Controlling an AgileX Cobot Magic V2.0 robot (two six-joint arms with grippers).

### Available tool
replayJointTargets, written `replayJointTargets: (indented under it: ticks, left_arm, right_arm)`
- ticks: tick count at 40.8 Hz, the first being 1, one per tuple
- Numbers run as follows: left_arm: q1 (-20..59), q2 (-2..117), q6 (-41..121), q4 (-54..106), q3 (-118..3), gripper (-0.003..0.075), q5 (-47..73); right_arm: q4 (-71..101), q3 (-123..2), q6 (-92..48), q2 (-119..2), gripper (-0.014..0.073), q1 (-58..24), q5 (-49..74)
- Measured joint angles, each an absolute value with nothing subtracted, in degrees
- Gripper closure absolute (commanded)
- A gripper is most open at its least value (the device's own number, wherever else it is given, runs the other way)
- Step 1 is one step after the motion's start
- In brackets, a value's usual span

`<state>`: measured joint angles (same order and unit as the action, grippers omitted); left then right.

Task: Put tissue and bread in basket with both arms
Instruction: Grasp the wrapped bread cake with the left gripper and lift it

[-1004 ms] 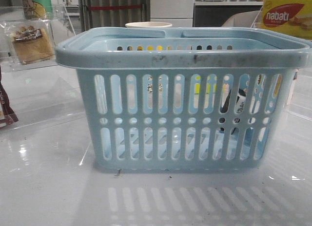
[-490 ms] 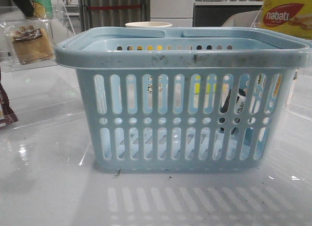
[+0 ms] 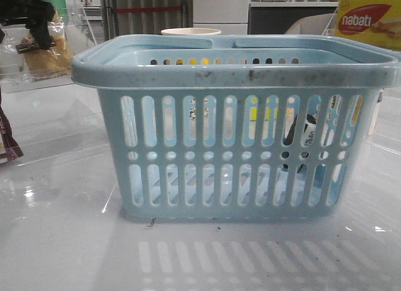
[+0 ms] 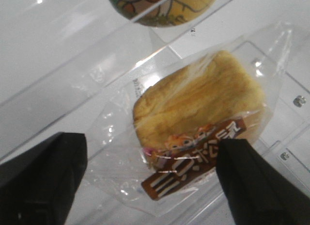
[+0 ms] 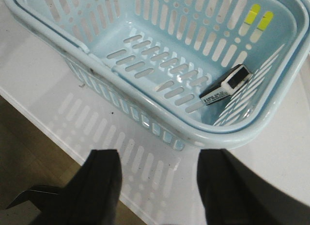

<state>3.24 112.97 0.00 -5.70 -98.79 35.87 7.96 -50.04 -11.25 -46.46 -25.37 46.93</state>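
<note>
Over the far-left table, the left gripper [image 4: 147, 186] hangs spread wide, straddling the bread [image 4: 198, 111] and touching its packet. Judged best: lower squarely, then pinch the packet mid-loaf. The tissue [image 5: 225, 85] already lies inside the basket [image 3: 238, 74].

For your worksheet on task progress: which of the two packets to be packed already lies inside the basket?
The tissue, a black-and-white pack on the basket floor; the bread lies outside, between the left gripper fingers.

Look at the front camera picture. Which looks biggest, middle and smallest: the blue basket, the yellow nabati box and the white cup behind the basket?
1. The basket, by far the biggest; it is also nearest the camera.
2. The nabati box, partly cut off by the picture's edge.
3. The white cup; only its rim shows, so its full size is unsure.
</note>
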Motion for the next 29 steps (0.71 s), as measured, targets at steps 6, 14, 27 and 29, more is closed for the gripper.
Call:
replayJointTargets:
  ticks: [6,14,27,29]
  left_arm:
    - [3.2,114.6,0.0,-5.7,-98.8,0.0127,34.8]
    - [3.3,115.4,0.0,-5.7,-98.8,0.0189,33.9]
    - [3.4,115.5,0.0,-5.6,-98.8,0.0492,34.2]
    - [3.5,115.5,0.0,-5.3,-98.8,0.0531,34.3]
  right_arm:
    - [8.0,-50.0,-11.2,-46.5,0.0132,-25.4,46.9]
    - [8.0,-50.0,-11.2,-46.5,0.0132,-25.4,46.9]
    - [8.0,-50.0,-11.2,-46.5,0.0132,-25.4,46.9]
    - [8.0,-50.0,-11.2,-46.5,0.0132,-25.4,46.9]
